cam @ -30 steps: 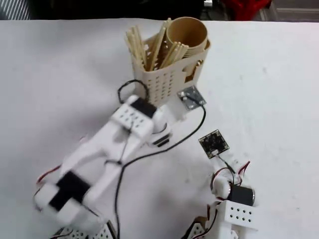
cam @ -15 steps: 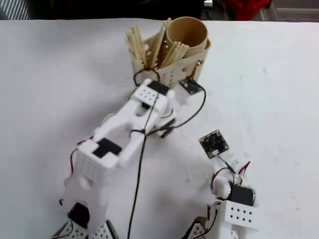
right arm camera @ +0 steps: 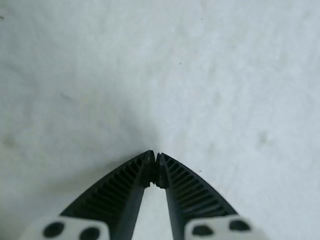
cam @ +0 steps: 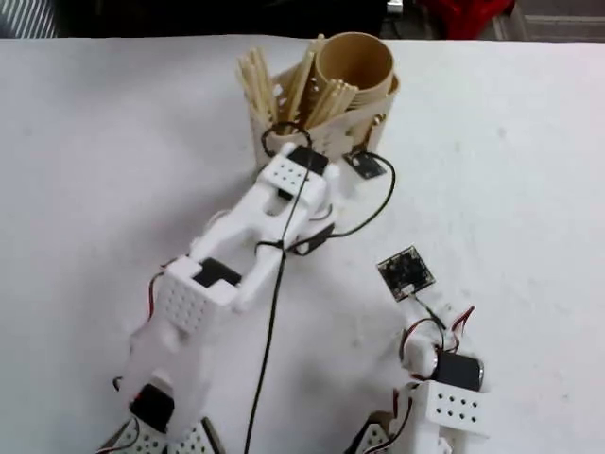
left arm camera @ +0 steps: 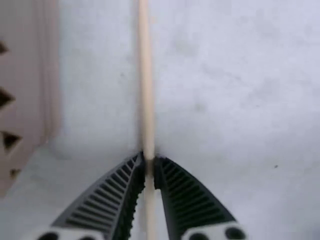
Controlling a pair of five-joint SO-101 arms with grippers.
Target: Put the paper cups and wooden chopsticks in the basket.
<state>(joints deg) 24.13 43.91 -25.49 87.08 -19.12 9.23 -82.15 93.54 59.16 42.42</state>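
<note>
My left gripper [left arm camera: 149, 159] is shut on a wooden chopstick [left arm camera: 145, 75], which runs straight out from between the fingertips just above the white table. The perforated wall of the beige basket [left arm camera: 25, 75] stands close beside it. In the high view the left arm [cam: 284, 184] stretches up to the front of the basket [cam: 326, 132], and its wrist hides the gripper. The basket holds a paper cup [cam: 354, 61] and several chopsticks [cam: 269, 85]. My right gripper [right arm camera: 154, 159] is shut on nothing over bare table.
The right arm [cam: 444, 378] is folded at the near right edge of the table, its small camera board [cam: 406, 272] facing up. A black cable [cam: 274, 312] trails along the left arm. White table [cam: 510, 170] spreads open to both sides of the basket.
The left arm has swung forward and to the right until its wrist is against the basket's front. The right arm has not moved.
</note>
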